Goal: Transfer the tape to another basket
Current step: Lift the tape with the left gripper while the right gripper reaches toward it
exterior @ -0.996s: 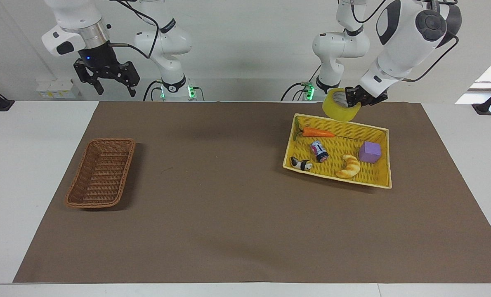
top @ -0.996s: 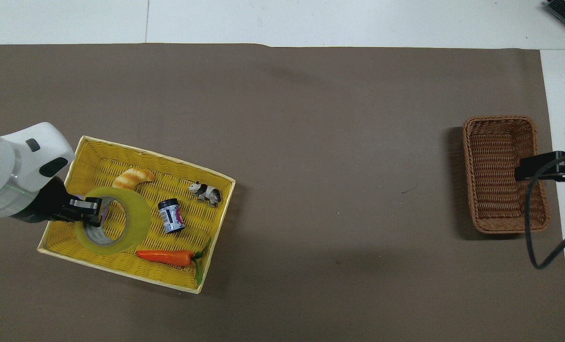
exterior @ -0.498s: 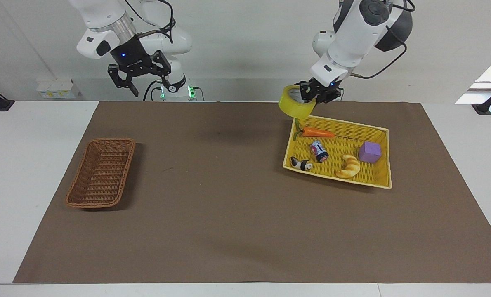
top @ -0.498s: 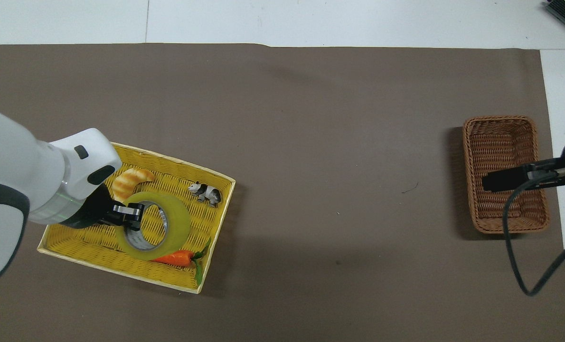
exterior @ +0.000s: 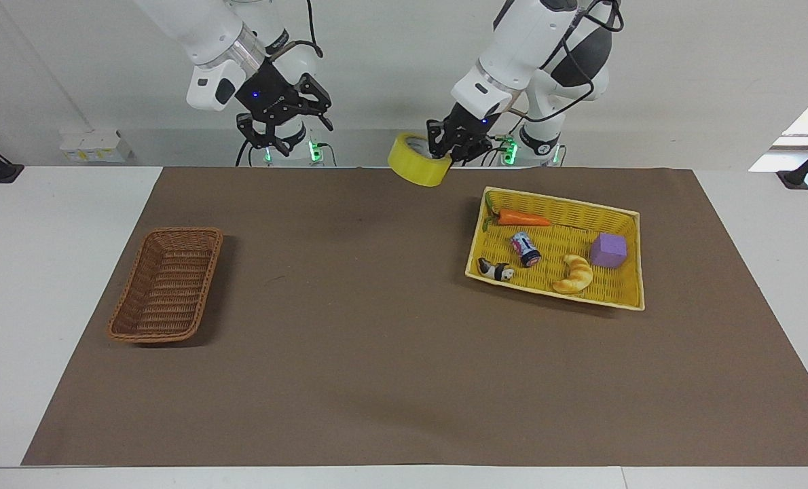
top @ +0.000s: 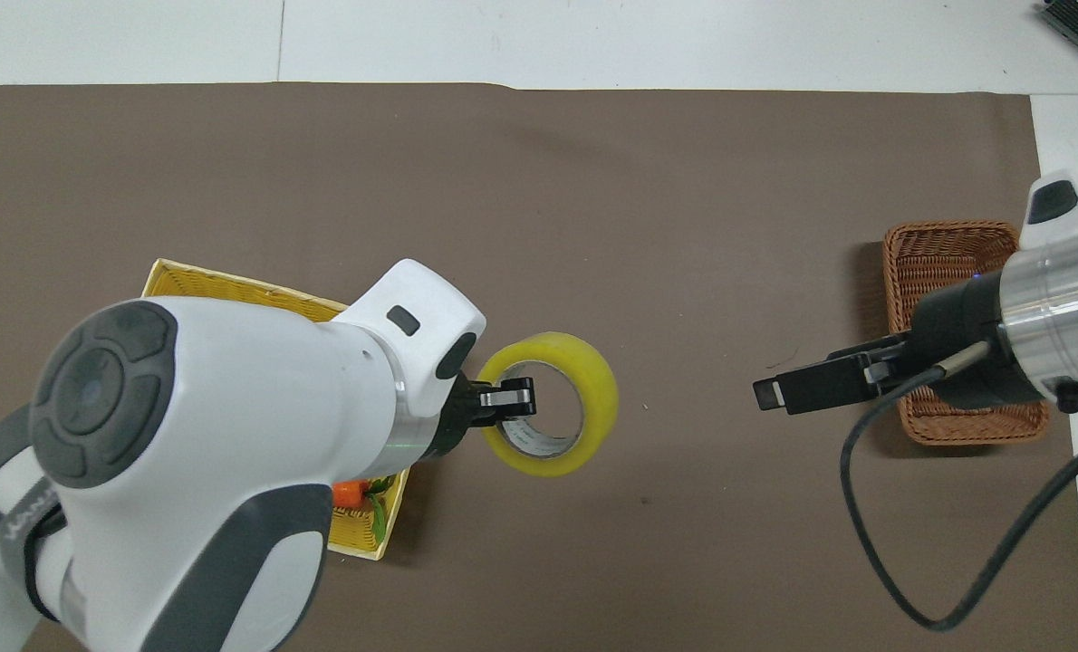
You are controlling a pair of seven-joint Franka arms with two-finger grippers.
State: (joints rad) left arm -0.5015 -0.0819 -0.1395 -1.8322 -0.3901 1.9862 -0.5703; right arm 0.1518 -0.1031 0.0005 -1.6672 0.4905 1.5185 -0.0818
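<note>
Yellow tape (pale core), brown woven basket.

Bare brown mat lies open between the yellow tray and the basket

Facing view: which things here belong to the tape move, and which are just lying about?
In the job:
tape, held up in the left hand
wicker basket
right hand, raised, open

Lying about, in the yellow tray:
carrot
can
panda figure
croissant
purple cube
</note>
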